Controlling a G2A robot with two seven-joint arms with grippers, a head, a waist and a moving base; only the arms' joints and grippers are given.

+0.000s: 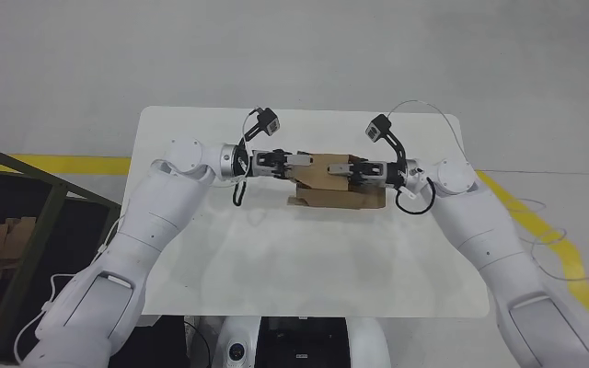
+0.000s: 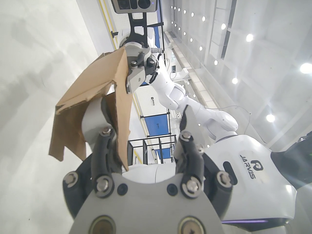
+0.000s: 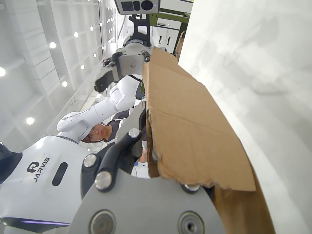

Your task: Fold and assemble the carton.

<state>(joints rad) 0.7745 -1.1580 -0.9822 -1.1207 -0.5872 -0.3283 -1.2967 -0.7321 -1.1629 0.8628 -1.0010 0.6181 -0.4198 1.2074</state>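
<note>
The carton [image 1: 322, 180] sits just toward 12 o'clock from the middle of the white table [image 1: 276, 267], between the two grippers. I cannot tell whether it rests on the tabletop. The left gripper [image 1: 299, 160] meets it from 9 o'clock with its fingers [image 2: 189, 121] spread wide. One brown panel stands between them, close against one finger. The right gripper [image 1: 343, 169] comes in from 3 o'clock and pinches a panel edge, and a flap hides its far finger. A thin white cable [image 1: 433, 106] loops near the right wrist. Off the table at 8 o'clock stands a dark green rack [image 1: 64, 182], and a yellow floor line [image 1: 64, 164] runs at 9 o'clock.
</note>
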